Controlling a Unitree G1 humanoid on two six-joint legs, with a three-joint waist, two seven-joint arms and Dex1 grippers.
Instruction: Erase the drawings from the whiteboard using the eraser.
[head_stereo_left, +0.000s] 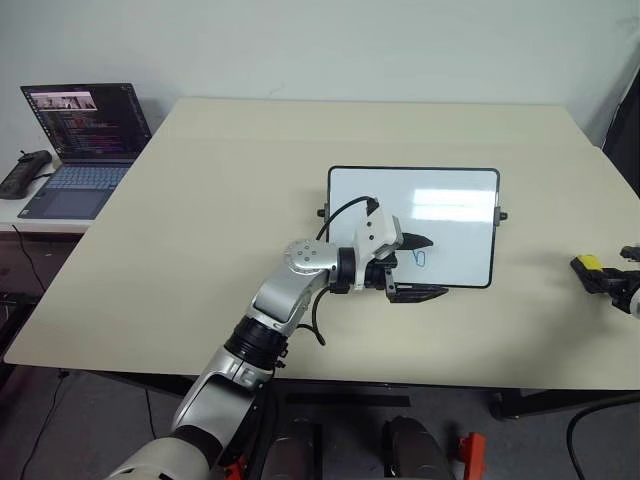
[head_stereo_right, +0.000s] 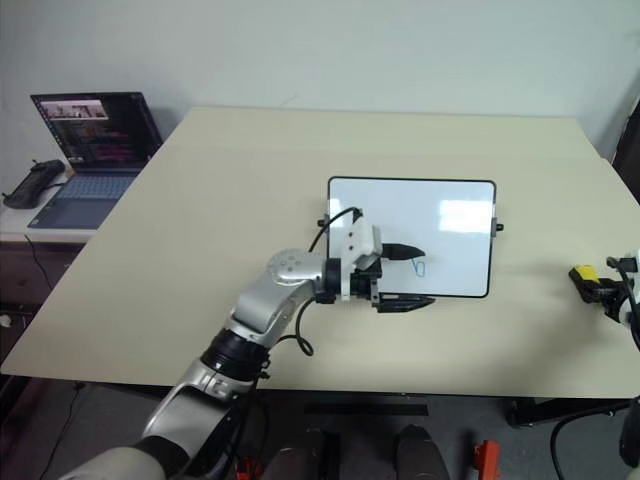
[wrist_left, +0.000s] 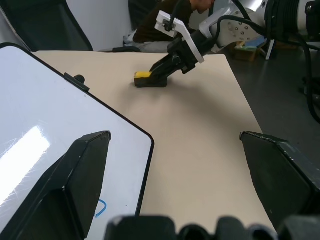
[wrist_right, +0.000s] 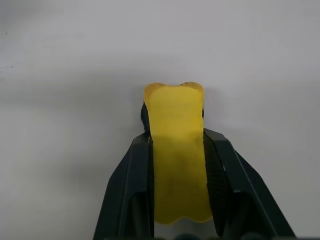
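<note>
Two fingers (wrist_right: 132, 190) around eraser (wrist_right: 177, 150)

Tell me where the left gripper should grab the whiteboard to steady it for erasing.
Best bet: the near edge of the whiteboard, coming in level from the robot's side. The left gripper already straddles that thin black-framed edge, jaws open, one finger over the board, one off it. It would also stay beside the drawings, not on them.

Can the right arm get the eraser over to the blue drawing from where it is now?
Probably yes: right gripper is shut on the eraser, with bare table between. But left gripper straddles the whiteboard edge beside the drawing.
</note>
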